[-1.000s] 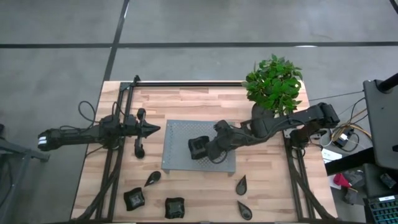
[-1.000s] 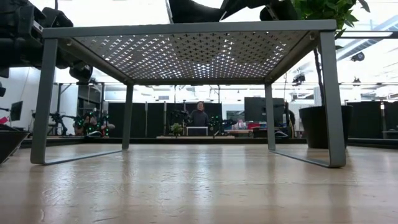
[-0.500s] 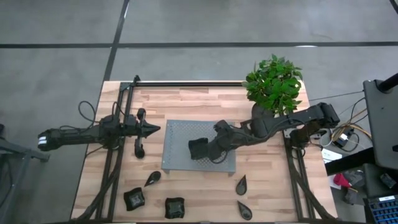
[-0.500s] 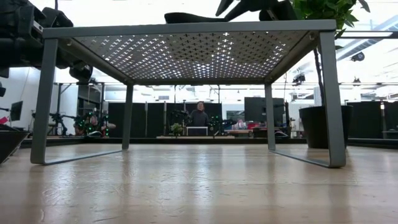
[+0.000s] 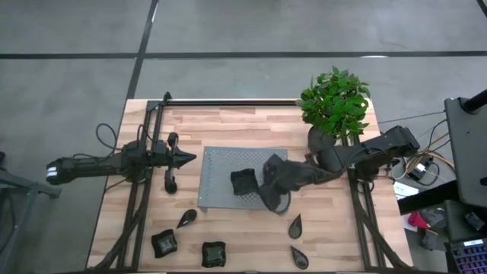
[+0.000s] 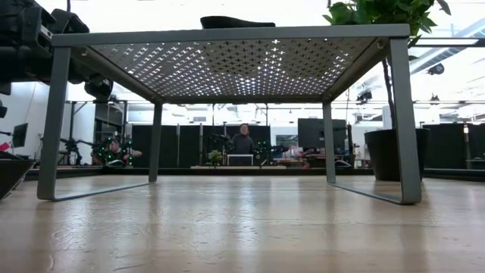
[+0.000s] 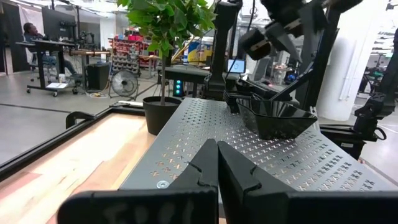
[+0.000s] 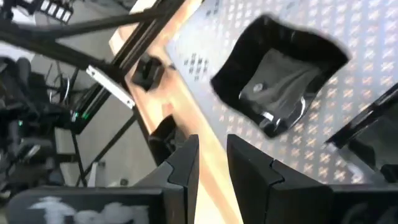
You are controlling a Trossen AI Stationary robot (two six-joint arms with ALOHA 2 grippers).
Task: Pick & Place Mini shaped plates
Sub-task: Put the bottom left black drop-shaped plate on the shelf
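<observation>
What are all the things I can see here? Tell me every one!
Mini plate on tray: one, glossy black, wavy-edged, sitting free on the tray.
Mini plates on table: five, black; two chunky ones and a teardrop near the front left, two teardrops front right.
Tray: one, grey, full of holes, middle of the table.
Plant: one, green, dark pot, back right.
Table: one, light wood.
Left hand: shut, waiting left of the tray.
Right hand: open, over the tray's front right corner, holding nothing.
</observation>
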